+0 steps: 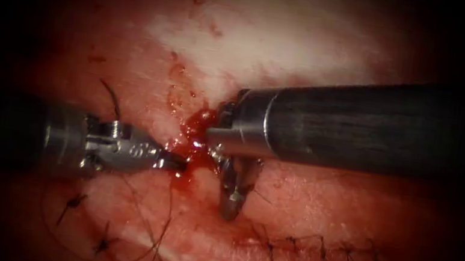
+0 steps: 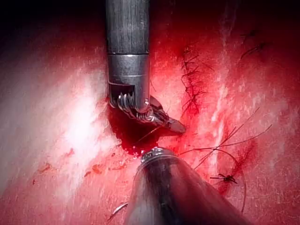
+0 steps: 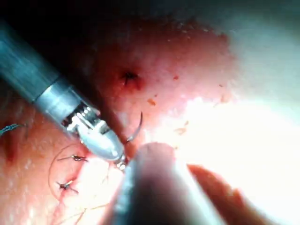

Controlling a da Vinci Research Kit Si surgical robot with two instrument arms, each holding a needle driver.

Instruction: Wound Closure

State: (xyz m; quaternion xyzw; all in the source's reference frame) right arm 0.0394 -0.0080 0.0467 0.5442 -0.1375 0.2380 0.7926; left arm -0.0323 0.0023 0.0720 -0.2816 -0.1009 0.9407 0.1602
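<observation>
On the tissue, red fluid pools in the open part of the cut. From the left side, my left tool reaches into that pool with its jaws shut, clear of the curved needle. The needle arcs back up and to the left behind the tool, free of the tissue; in the right wrist view the needle rises beside the left tool. My right tool points down on the cut's right side, jaws slightly open and holding nothing. The left wrist view shows the right tool over the red fluid.
Dark thread trails loosely below the left tool. Two knotted stitches lie at the lower left. A stitched stretch of the cut runs along the lower right. The right arm's thick shaft crosses above it.
</observation>
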